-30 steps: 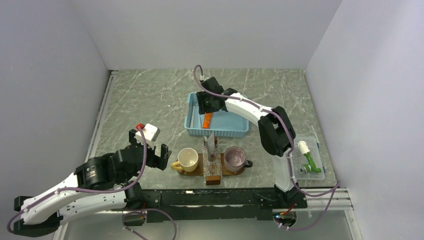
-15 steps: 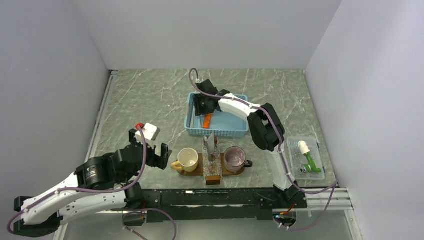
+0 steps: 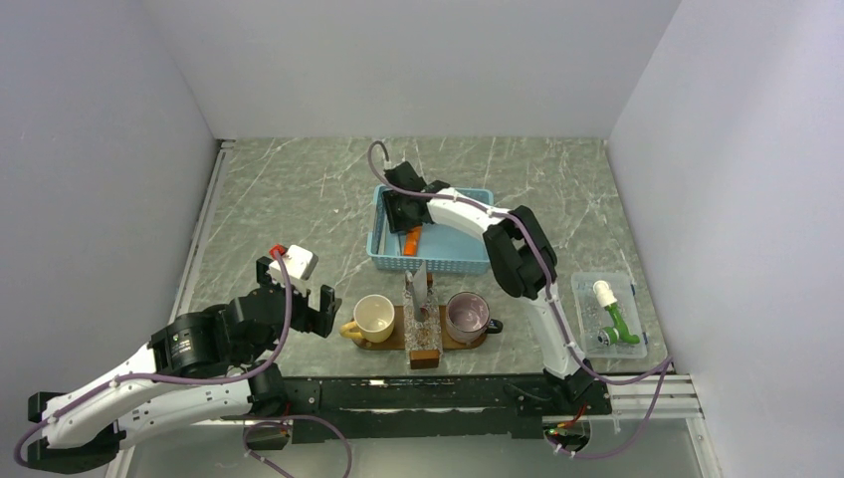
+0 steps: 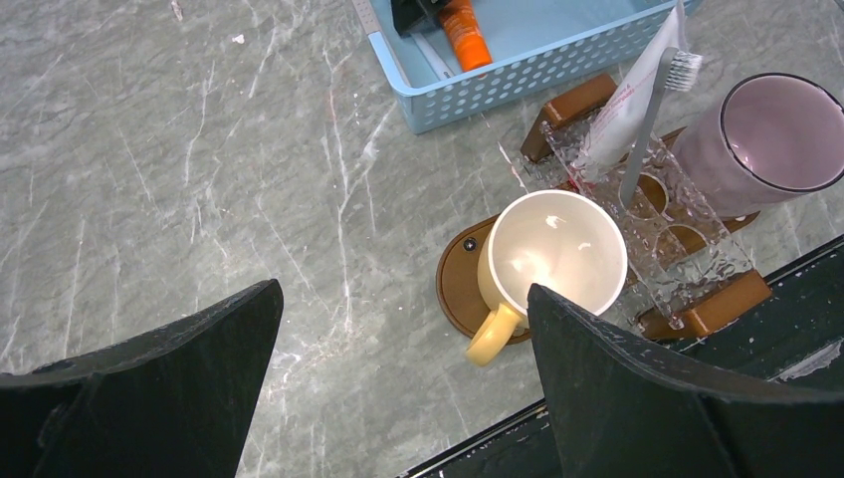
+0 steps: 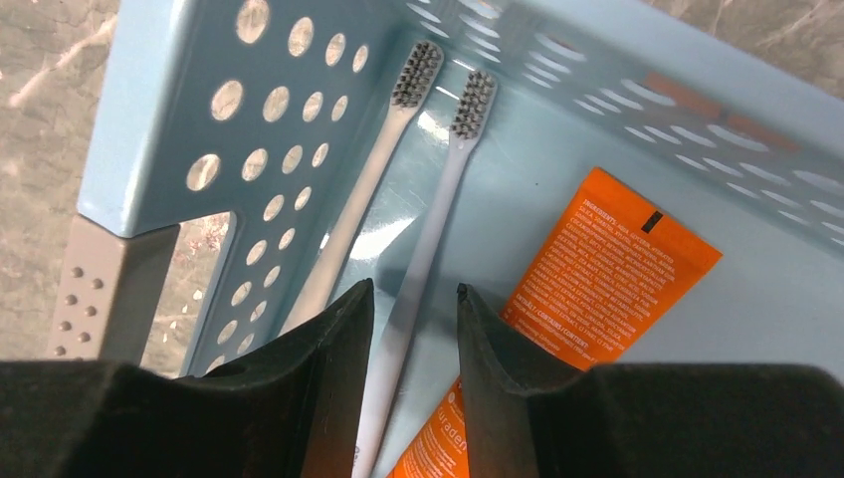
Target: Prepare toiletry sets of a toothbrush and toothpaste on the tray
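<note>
While my left end effector [image 4: 400, 299] hangs wide apart over the tabletop [image 4: 199, 149] beside the tray [image 4: 456, 284], my right end effector [image 5: 415, 299], far nearer, sits in the basket [image 5: 159, 119], fingers apart astride the toothbrush [image 5: 438, 214], whose long axis runs straight ahead, bristles farthest.

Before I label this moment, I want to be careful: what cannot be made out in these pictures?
- Right wrist view: the bottom edge cuts off the near end of the slim pale-blue toothbrush between the right gripper's jaws; contact unclear.
- Left wrist view: flat orange tube, cut by top edge.
- Top view: toothbrush, covered by that gripper.
</note>
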Motion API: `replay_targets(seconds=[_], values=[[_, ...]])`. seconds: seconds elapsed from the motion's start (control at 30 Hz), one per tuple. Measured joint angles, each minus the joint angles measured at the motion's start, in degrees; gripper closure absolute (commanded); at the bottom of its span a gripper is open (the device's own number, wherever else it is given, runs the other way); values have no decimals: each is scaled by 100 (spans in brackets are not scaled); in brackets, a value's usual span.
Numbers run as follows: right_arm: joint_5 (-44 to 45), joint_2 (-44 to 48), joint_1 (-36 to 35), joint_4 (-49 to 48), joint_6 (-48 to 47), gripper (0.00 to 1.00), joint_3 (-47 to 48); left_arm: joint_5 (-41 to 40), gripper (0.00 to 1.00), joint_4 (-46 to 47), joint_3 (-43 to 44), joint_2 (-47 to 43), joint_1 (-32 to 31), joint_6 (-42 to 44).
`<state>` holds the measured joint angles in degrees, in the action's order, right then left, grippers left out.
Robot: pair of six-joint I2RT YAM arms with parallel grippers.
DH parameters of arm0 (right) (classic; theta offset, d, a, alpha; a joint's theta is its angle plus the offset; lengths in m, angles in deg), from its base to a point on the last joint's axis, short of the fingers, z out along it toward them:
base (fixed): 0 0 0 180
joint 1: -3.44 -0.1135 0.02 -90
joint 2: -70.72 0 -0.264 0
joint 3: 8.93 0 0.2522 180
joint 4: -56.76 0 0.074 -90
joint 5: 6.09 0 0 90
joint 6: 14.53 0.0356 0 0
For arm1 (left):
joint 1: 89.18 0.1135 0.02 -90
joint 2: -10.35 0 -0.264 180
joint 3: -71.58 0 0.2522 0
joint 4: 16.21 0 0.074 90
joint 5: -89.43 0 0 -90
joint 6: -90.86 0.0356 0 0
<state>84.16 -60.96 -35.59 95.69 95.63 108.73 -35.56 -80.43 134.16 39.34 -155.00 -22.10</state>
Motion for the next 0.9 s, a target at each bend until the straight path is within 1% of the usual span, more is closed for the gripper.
replay_targets(seconds=[0.17, 0.5, 0.57, 0.77, 0.9], values=[[374, -85, -181, 122, -166, 63, 149, 2, 1, 0, 0, 0, 11, 22], [1137, -175, -457, 308, -378, 73, 280, 20, 1, 0, 0, 0, 37, 83], [1211, -175, -474, 332, -393, 77, 280, 20, 1, 2, 0, 0, 39, 87], [1368, -173, -494, 328, -424, 100, 245, 28, 1, 2, 0, 0, 55, 105], [1493, -146, -496, 289, -420, 100, 181, 59, 1, 2, 0, 0, 66, 105]])
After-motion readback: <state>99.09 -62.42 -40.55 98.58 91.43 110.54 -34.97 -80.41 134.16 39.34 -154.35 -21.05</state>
